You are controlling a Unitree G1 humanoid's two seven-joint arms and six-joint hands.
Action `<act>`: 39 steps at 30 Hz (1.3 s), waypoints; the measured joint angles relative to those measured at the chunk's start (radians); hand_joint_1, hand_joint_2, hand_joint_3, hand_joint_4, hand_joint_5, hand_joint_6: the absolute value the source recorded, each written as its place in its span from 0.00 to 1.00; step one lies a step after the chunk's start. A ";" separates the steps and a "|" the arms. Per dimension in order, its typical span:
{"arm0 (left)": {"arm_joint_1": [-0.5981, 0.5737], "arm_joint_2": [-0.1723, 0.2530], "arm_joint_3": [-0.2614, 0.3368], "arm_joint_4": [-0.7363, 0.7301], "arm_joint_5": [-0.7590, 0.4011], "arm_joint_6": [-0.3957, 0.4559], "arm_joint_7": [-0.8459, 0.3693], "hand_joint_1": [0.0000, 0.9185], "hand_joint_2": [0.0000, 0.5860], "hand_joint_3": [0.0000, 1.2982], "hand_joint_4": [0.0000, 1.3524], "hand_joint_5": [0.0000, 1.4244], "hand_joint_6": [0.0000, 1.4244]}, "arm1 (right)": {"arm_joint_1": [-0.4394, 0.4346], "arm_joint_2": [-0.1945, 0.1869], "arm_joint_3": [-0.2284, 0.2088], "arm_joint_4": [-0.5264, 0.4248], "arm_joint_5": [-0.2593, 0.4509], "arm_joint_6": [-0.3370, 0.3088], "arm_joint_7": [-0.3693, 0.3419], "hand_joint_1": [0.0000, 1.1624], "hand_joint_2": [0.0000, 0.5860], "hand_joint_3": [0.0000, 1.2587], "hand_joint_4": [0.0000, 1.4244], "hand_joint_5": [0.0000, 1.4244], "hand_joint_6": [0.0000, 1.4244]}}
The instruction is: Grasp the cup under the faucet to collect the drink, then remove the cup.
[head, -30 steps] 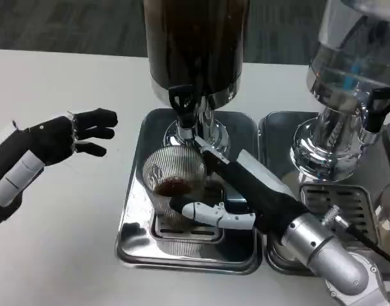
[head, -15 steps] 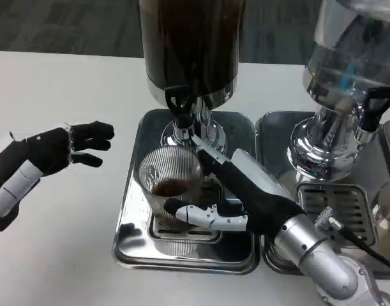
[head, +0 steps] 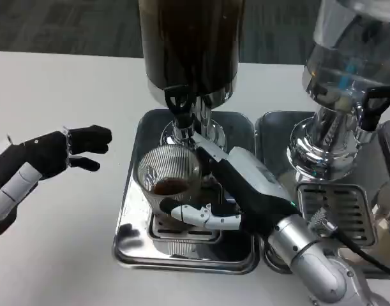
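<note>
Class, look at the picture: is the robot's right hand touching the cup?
Touching. The head view shows the right hand open at the cup, one finger lying across its near wall and others behind its far side.

The cup [head: 169, 180] stands on the left drip tray [head: 134, 223] beneath the faucet [head: 179, 102], another dispenser [head: 345, 83] at right.

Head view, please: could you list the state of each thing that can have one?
cup: upright under the faucet, a little dark drink in the bottom.
right hand: open at the cup, not yet gripping it.
left hand: off to the side above the table, holding nothing.
faucet: no stream visible.
dark dispenser: full of dark drink.
drip tray: under the cup.
</note>
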 measured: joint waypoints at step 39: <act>0.006 0.001 0.028 0.000 0.003 0.004 0.021 0.00 0.18 0.26 0.19 0.17 0.27 | 0.061 0.035 0.054 -0.037 -0.142 0.020 -0.249 0.51 0.36 0.27 0.29 0.38 0.50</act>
